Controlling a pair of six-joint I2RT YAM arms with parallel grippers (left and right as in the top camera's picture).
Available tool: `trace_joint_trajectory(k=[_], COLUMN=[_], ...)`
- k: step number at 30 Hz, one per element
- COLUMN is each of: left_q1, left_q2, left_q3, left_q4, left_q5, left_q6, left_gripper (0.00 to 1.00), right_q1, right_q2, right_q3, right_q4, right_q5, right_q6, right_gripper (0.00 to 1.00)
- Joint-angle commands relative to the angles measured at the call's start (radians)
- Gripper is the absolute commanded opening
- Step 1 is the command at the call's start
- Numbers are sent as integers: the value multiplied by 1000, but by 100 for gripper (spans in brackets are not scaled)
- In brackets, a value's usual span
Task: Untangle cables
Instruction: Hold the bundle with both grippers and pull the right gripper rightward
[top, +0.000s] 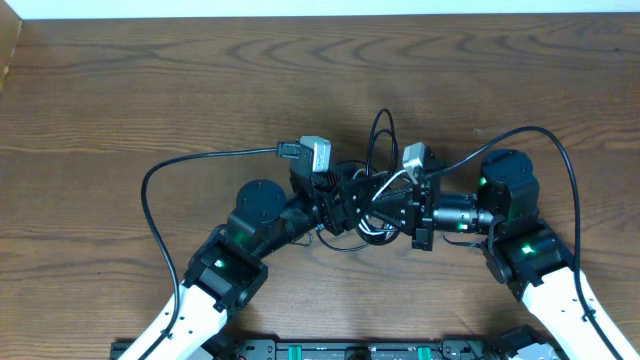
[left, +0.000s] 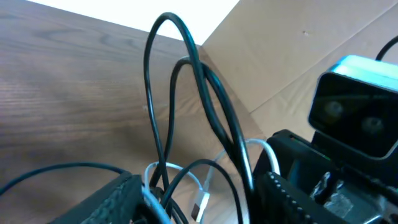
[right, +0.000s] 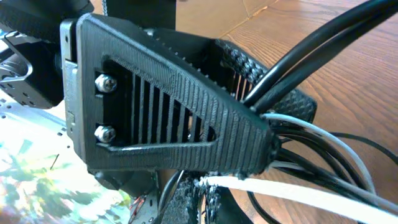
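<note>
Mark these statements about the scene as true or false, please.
1. The right end effector is shut on the cables. True.
2. Every cable is black. False: one white cable runs among the black ones.
3. All the cables lie flat on the table. False: a black loop stands up in the air.
4. The table is bare brown wood. True.
5. The left end effector is shut. False: its fingers stand apart, with cables between them.

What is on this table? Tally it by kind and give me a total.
Robot arms: 2
Wrist cameras: 2
Cable tangle: 1
Total: 5
</note>
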Motion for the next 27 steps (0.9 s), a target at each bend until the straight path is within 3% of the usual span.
trace_joint_trajectory(k=[1,11,27], left_q1=[-2,-2,-3], left_q2=[0,-15,25], left_q3=[29,29,29], left_q4=[-10,-21,-80], left_q5=[-8,-3,-7], left_q6=[16,15,-50], left_gripper=[70,76,78], right_q1=[-34,-201,-146], right_q2=[-3,-3,-3], right_q3=[19,19,19], right_q4=[6,-76,-71], right_q5=[-15,-32,-104], right_q6=[11,11,-92], right_gripper=[1,1,1])
